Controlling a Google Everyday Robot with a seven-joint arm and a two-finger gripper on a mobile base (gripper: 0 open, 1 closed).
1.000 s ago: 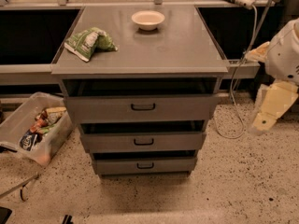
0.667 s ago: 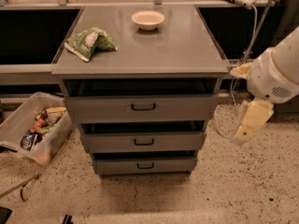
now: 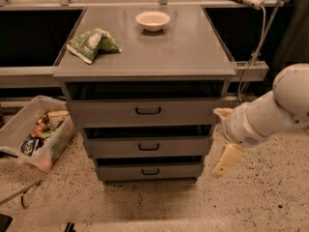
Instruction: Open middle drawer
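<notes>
Middle drawer is set second in the cabinet, with speckled floor left open before it. The gripper is held just beside the drawer's right edge, its fingers spread wide with nothing grasped, well right of the handle.

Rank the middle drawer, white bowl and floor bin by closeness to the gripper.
1. middle drawer, just left of the gripper, which is at the cabinet's right.
2. white bowl, rear of the cabinet top.
3. clear bin, on the floor, far left.
</notes>
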